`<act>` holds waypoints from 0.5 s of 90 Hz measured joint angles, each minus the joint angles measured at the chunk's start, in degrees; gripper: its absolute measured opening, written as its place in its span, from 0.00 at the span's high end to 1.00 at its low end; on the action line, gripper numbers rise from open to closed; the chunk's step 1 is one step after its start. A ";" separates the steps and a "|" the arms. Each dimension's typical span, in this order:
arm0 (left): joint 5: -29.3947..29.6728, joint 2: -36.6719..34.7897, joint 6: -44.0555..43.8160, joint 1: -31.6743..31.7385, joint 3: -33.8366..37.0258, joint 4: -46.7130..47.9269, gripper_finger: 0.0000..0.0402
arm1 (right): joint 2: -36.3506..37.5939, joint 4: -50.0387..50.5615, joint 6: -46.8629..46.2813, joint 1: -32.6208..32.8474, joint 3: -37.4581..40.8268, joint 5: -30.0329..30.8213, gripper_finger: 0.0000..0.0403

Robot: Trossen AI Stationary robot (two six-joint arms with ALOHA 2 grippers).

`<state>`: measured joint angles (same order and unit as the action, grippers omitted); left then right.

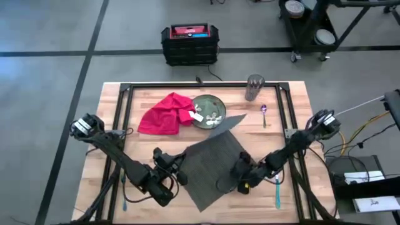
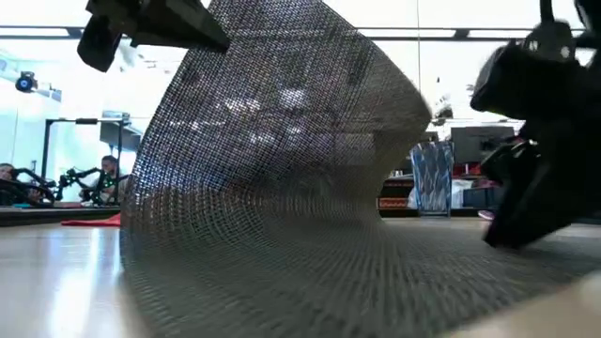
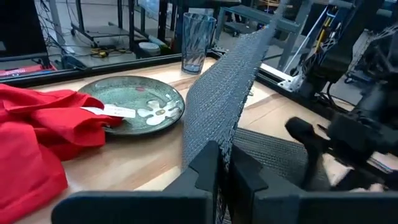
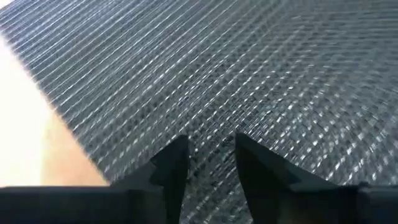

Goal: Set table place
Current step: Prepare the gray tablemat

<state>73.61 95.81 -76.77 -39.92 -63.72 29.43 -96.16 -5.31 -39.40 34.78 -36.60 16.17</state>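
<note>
The place is a dark grey ribbed placemat (image 1: 215, 159) that lies askew on the table (image 1: 294, 106), one corner (image 1: 236, 117) pointing at the green flowered plate (image 1: 208, 111). My left gripper (image 1: 177, 164) is shut on the mat's left edge, which stands raised in a tall curve (image 2: 282, 122). My right gripper (image 1: 239, 170) is open, fingers pointing down over the mat's flat right part (image 4: 261, 74). My left gripper (image 3: 225, 155) pinches the mat's left edge (image 3: 214, 140) between its two fingers, one layer. The held side rises steeply and bows over, while the mat's right part (image 2: 394, 272) stays on the table. My right gripper (image 4: 211, 152) stands over the flat part; I cannot tell whether its fingertips touch it.
A red napkin (image 1: 164, 114) lies left of the plate, its white tag over the plate's rim. A glass (image 1: 254, 87) stands at the far right and a spoon (image 1: 264, 115) lies near it. Teal-handled cutlery lies near the front at right (image 1: 278, 190) and left (image 1: 125, 195).
</note>
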 joint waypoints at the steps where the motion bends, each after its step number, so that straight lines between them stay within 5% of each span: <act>1: -0.03 0.00 0.00 -0.01 0.00 0.00 1.00 | 0.01 0.83 0.03 0.07 -0.26 -0.46 0.73; 26: -14.84 0.95 1.43 -0.04 0.00 0.90 1.00 | 9.86 34.61 7.72 2.19 -5.32 -7.23 0.83; 45: -37.11 1.43 4.15 -0.07 0.00 1.52 1.00 | 15.57 38.51 8.55 2.22 -4.87 -6.21 0.91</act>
<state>36.50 97.24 -72.63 -39.99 -63.72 30.94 -80.59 33.21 -30.85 36.99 -41.48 9.95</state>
